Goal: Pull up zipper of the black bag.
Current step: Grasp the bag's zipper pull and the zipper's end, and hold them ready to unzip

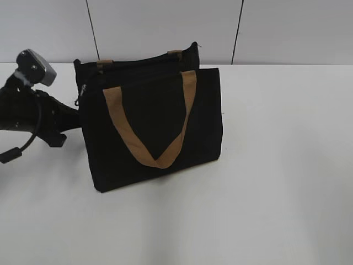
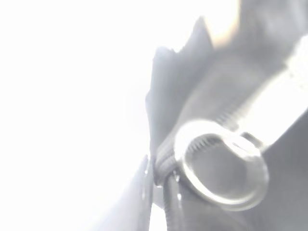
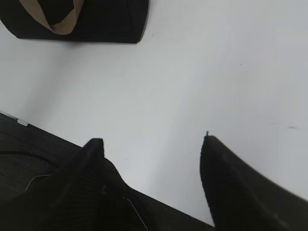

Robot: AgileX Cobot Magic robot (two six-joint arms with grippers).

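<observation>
Matt black cloth bag [image 1: 154, 121], tan webbing handle [image 1: 160, 157], shiny metal zipper ring [image 2: 219, 166], smooth white table [image 1: 276, 182].

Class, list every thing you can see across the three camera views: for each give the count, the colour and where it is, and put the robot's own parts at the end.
black bag: one, black, standing upright on the table left of centre in the exterior view.
handles: two, tan-brown; one hangs down the bag's front, the other shows only as stubs at the back top edge.
zipper: one, dark, along the bag's top; close up in the overexposed left wrist view.
ring pull: one, silver, on the zipper.
table: one, white, under everything.
wall: white panels with dark seams, behind the table.
left gripper: one, black, at the bag's left end; jaws hidden.
right gripper: one, black, open above bare table, away from the bag.
</observation>
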